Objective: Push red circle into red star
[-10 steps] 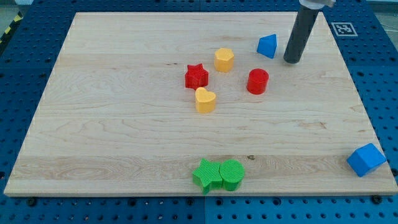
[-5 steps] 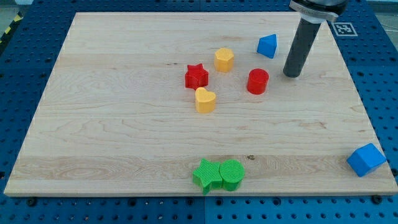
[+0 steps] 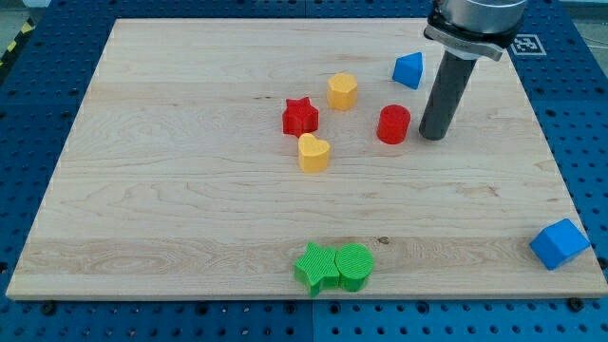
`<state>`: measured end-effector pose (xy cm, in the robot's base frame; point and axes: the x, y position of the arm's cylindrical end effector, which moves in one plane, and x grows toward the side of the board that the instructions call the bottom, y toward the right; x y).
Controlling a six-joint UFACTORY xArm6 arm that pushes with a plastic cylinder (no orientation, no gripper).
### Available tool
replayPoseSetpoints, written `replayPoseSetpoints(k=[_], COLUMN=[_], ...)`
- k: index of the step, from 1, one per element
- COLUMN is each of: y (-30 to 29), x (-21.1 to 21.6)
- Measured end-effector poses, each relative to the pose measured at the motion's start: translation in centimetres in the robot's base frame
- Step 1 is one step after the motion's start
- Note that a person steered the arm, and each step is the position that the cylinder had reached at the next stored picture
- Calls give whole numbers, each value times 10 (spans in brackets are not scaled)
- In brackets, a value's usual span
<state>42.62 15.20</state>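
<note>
My tip [image 3: 432, 136] rests on the wooden board [image 3: 171, 190] just to the view's right of the red circle [image 3: 393, 124], close beside it, though whether the two touch I cannot tell. I carry no pincer, only a straight dark rod, so nothing is held. The red star [image 3: 300, 116] lies to the view's left of the red circle, well apart from it, with a yellow hexagonal block [image 3: 342, 91] between them and a little nearer the view's top. A yellow heart-like block [image 3: 313, 152] sits just below the red star, near it (a narrow gap seems to show). A blue triangular block [image 3: 408, 69] stands toward the view's top, above the red circle and left of the rod. At the view's bottom edge a green star [image 3: 316, 266] and a green circle [image 3: 354, 265] touch side by side. A blue block [image 3: 559, 243] sits at the bottom right corner, close to the board's edge.
</note>
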Motion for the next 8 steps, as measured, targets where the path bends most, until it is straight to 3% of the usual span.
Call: replayPoseSetpoints(k=[5,8], y=[-114,-150], x=[-1,-1])
